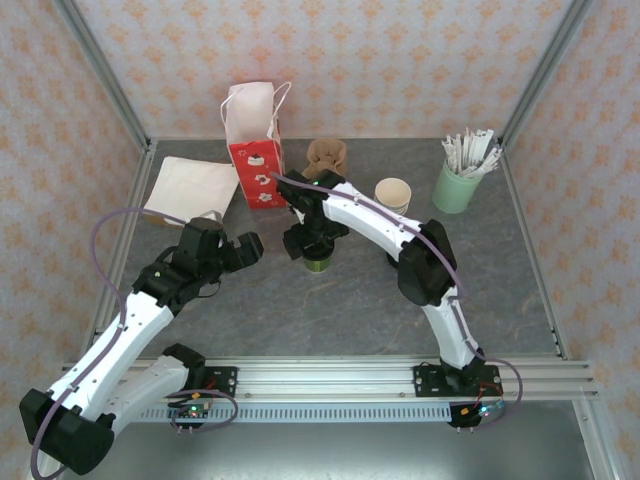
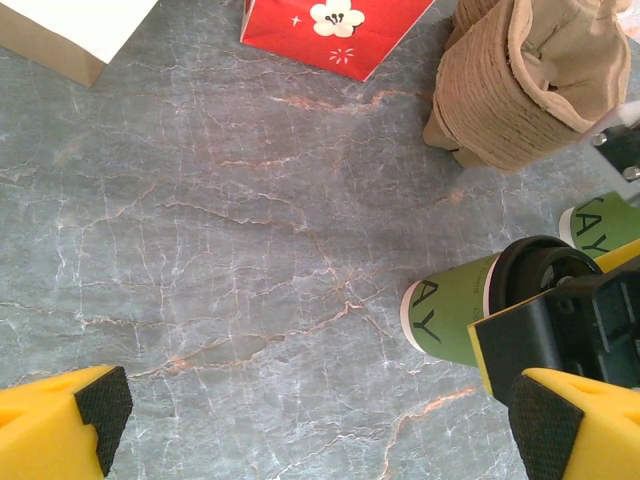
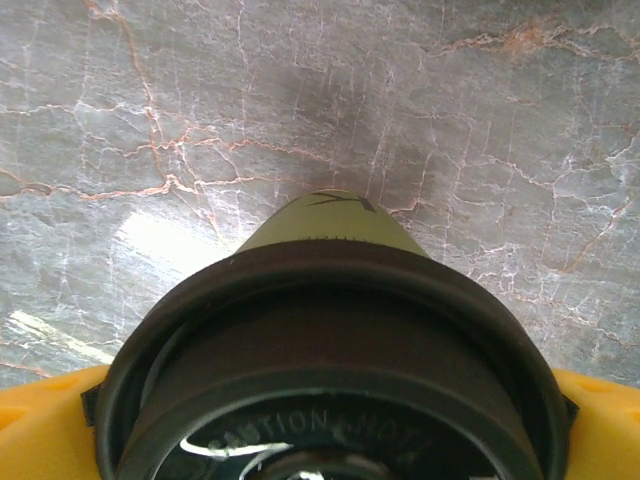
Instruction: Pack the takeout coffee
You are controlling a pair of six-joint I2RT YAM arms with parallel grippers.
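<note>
The counter (image 1: 350, 310) carries its things in a loose row along the far side, which leaves the near half bare for the two arms to work in. The white paper bag (image 1: 190, 188) lies flat at the far left, out of the way. The red gift bag (image 1: 255, 170) stands upright beside it with its mouth up, and I judge that is where the drinks are meant to go. Just right of it sits the brown pulp carrier (image 1: 326, 157), bunched up rather than laid open. The mint cup (image 1: 455, 190) at the far right holds the white sticks (image 1: 470, 148) on end, handy to pull.

The right gripper (image 1: 313, 243) hangs over the lidded green cup (image 2: 455, 312), which stands near the middle of the counter in front of the red gift bag. Its jaws are spread wide to either side of the black lid (image 3: 330, 360), set for a grip around the rim but, by my reading, not yet pressing. The left gripper (image 1: 247, 248) hovers just left of that cup, jaws equally wide with nothing between them, probably placed to help. The open green cup (image 1: 393, 193) stands apart to the right, its cream inside showing and no lid on it.

Count: two bags, one carrier, one mint cup, a bunch of sticks too crowded to number, two green cups, two lids, two grippers.
</note>
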